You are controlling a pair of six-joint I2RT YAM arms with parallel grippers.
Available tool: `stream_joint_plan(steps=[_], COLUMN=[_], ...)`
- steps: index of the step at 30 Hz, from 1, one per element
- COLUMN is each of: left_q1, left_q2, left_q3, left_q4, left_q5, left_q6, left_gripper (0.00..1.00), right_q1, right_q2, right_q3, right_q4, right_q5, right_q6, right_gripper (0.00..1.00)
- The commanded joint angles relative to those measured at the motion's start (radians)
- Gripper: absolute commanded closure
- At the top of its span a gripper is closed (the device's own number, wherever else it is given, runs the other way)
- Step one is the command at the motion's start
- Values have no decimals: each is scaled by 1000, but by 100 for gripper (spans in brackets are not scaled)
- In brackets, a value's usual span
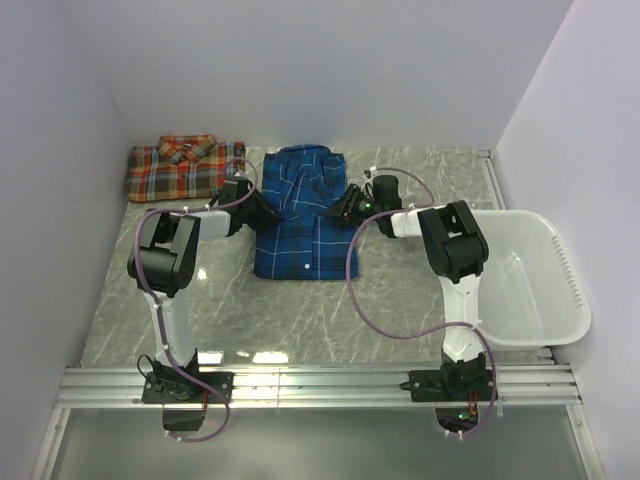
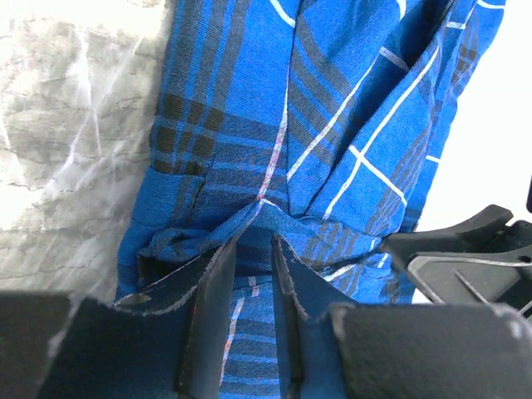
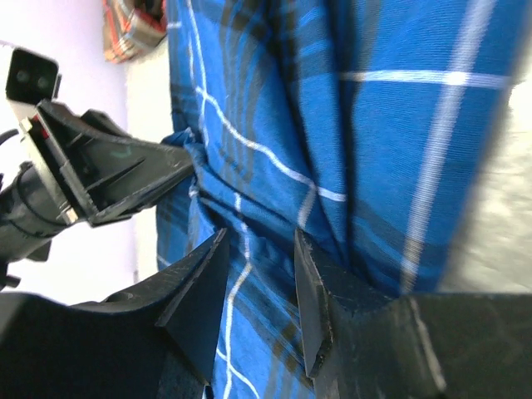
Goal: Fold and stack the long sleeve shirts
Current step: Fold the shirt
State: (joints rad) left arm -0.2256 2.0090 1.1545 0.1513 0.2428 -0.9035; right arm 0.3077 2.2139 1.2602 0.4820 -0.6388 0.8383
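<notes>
The royal blue plaid shirt (image 1: 300,220) lies folded into a rectangle at the table's middle, collar toward the back. The red-orange plaid shirt (image 1: 180,165) lies folded at the back left, apart from it. My left gripper (image 1: 262,208) is at the blue shirt's upper left edge. In the left wrist view (image 2: 253,241) it is part open over a bunched fold of blue cloth (image 2: 332,125). My right gripper (image 1: 345,207) is at the upper right edge. Its jaws (image 3: 262,237) are part open over blue cloth (image 3: 391,125), with a gap between them.
A white plastic basket (image 1: 575,300) stands at the right, next to the right arm. The marble-patterned tabletop (image 1: 300,320) has walls at the back and on both sides. A metal rail (image 1: 320,385) runs along the near edge.
</notes>
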Motion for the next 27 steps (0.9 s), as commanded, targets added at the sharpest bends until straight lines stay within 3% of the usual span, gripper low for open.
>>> stream_joint_plan(steps=[1, 9, 15, 22, 27], left_q1=[5, -9, -9, -14, -20], left_q2=[-47, -303, -475, -547, -518], left_q3=[7, -19, -143, -352, -421], left_q4=[1, -188, -291, -282, -254], left_q5=[-17, -112, -169, -128, -134], left_q6=[21, 18, 37, 60, 48], left_gripper=[68, 59, 55, 59, 67], right_q1=[-16, 34, 143, 223, 242], right_q2=[-108, -341, -463, -473, -438], right_q3=[-7, -19, -73, -134, -185], right_q4=[-63, -281, -546, -611, -602], right_q5=[62, 97, 232, 232, 248], right_q6=[-83, -255, -367, -364, -344], right_gripper=[55, 55, 54, 54, 55])
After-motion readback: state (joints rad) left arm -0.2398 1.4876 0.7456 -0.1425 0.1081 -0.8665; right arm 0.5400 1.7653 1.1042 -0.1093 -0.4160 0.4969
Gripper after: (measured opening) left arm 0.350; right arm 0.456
